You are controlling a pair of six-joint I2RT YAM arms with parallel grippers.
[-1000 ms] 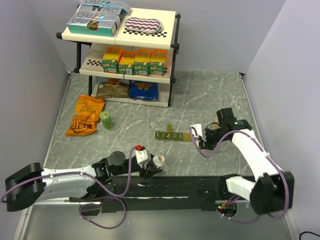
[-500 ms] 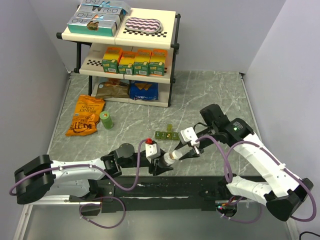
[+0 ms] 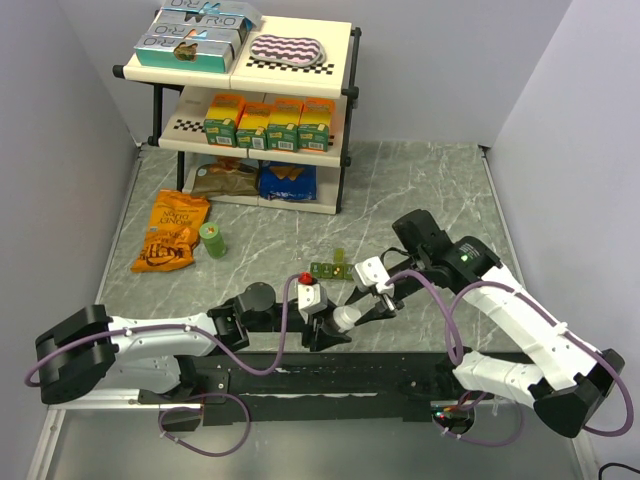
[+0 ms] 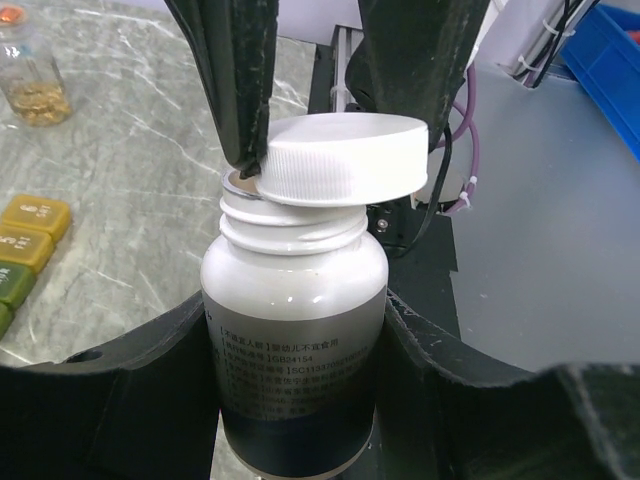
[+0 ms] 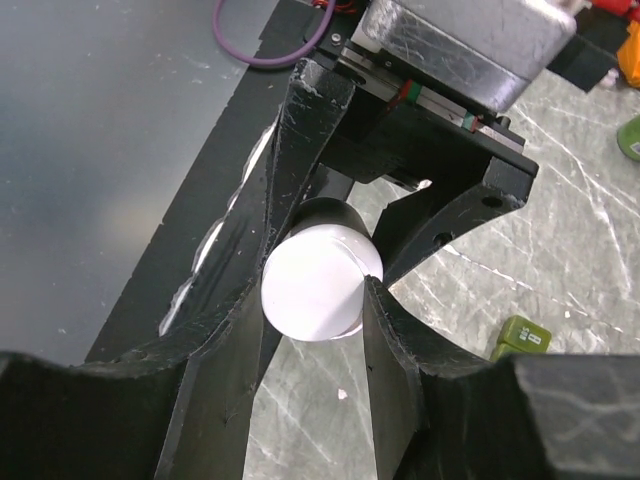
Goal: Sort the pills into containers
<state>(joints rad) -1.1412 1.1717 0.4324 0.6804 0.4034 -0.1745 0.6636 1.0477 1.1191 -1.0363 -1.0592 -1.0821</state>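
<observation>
My left gripper (image 4: 300,330) is shut on a white pill bottle (image 4: 295,300) and holds it upright; in the top view the bottle (image 3: 340,318) is just above the table's near edge. My right gripper (image 5: 315,290) is shut on the bottle's white cap (image 5: 320,280). The cap (image 4: 340,160) sits tilted over the open mouth, with the rim showing on the left. The containers strip (image 3: 330,270), olive to yellow, lies just beyond, partly hidden by the right gripper (image 3: 358,308). Its compartments show in the left wrist view (image 4: 30,225) and one in the right wrist view (image 5: 525,335). A few pills show in one compartment.
A three-tier shelf (image 3: 345,60) with boxes stands at the back. An orange snack bag (image 3: 172,232) and a green cup (image 3: 212,240) lie at left. A glass jar (image 4: 30,75) with golden contents stands beyond the strip. A black rail (image 3: 400,365) runs along the near edge.
My right arm swung from the strip's right end down-left to the bottle and shut on its cap. My left arm carried the bottle right and slightly farther onto the table.
</observation>
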